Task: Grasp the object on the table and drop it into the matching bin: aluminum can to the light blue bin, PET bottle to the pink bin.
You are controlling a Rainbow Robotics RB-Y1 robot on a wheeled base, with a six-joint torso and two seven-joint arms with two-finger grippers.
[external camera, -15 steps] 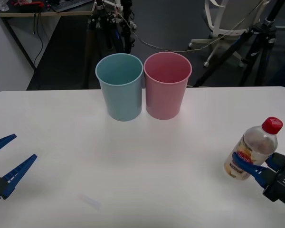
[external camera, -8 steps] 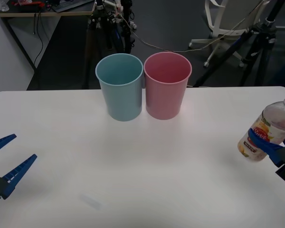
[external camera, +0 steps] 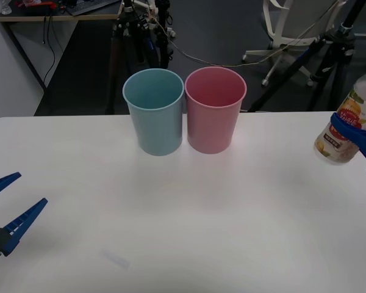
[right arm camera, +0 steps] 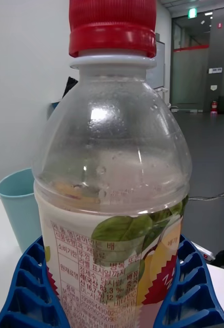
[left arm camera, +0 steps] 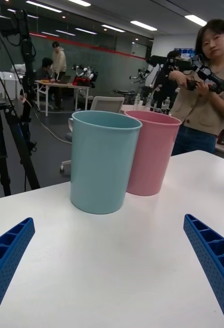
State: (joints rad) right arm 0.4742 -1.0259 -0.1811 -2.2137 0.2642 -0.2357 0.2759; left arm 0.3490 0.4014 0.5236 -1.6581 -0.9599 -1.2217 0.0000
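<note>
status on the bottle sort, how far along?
Done: the right pincer is shut on the PET bottle, which is held off the table at its right edge. In hand: the carry. Left: reach the pink bin and drop it in. The left pincer waits open, low left.

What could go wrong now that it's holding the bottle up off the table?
The right gripper holds the bottle upright, low on its label, so it might slip. The pink bin touches the blue bin, so a drop aimed slightly off might land in the wrong one or hit a rim.
</note>
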